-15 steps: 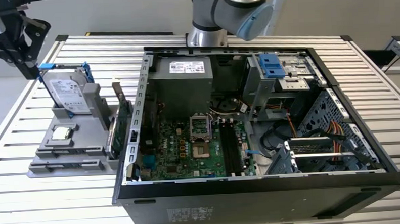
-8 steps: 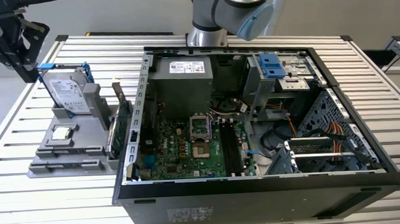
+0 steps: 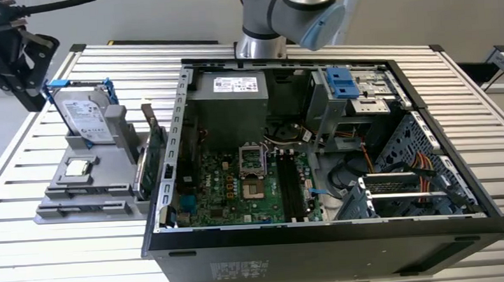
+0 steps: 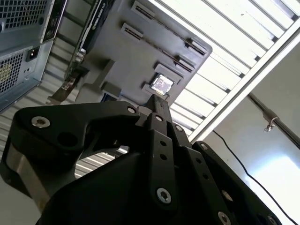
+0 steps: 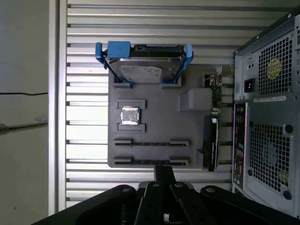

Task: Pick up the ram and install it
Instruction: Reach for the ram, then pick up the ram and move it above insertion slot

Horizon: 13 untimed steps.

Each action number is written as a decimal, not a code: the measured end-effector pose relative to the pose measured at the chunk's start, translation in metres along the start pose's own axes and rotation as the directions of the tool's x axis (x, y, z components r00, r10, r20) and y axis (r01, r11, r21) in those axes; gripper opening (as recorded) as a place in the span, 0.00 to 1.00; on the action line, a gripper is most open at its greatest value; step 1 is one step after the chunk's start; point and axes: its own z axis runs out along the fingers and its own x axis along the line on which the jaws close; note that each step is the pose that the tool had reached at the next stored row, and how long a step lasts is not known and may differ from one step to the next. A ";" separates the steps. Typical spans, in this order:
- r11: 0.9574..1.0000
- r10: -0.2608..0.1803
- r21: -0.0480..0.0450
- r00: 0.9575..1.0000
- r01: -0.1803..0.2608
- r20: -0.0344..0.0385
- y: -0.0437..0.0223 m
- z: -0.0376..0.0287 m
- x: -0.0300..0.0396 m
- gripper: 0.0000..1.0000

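Note:
My gripper [image 3: 30, 93] hangs above the far left of the slatted table, over the grey parts tray [image 3: 85, 209]. In both wrist views its black fingers [image 5: 164, 171] [image 4: 158, 101] are pressed together, shut, with nothing between them. The tray's two long narrow slots [image 5: 151, 143] closest to the fingers each hold a thin dark ram stick on edge. The ram is in view as a loose part. In the open computer case [image 3: 324, 240], a long dark strip sits at the motherboard's memory slots [image 3: 294, 187]. It is not the ram.
On the tray stand a silver hard drive in a blue frame [image 3: 85, 119] [image 5: 145, 70], a small square chip [image 3: 79, 166] [image 5: 130, 116] and a green card [image 3: 155, 158] on edge beside the case wall. The arm's base [image 3: 260, 45] rises behind the case.

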 end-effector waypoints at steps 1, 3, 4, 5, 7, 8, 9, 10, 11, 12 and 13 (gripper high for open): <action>1.000 0.001 0.000 1.000 -0.001 0.000 -0.0016 0.0000 -0.0002 0.00; 1.000 0.002 0.000 1.000 -0.002 0.000 -0.0047 -0.0002 -0.0005 0.00; 1.000 0.003 0.000 1.000 -0.003 0.000 -0.0063 -0.0003 -0.0007 0.00; 1.000 0.004 0.000 1.000 -0.004 0.000 -0.0079 -0.0003 -0.0009 0.00; 1.000 0.006 0.000 1.000 -0.006 0.000 -0.0109 -0.0005 -0.0012 0.00; 1.000 0.007 0.000 1.000 -0.007 0.000 -0.0124 -0.0006 -0.0013 0.00; 1.000 0.007 0.000 1.000 -0.007 0.000 -0.0139 -0.0006 -0.0015 0.00; 1.000 0.008 0.000 1.000 -0.008 0.000 -0.0154 -0.0006 -0.0016 0.00; 1.000 0.009 0.000 1.000 -0.009 0.000 -0.0169 -0.0007 -0.0018 0.00; 1.000 0.010 0.000 1.000 -0.010 0.000 -0.0184 -0.0009 -0.0019 0.00; 1.000 0.011 0.000 1.000 -0.011 0.000 -0.0198 -0.0009 -0.0021 0.00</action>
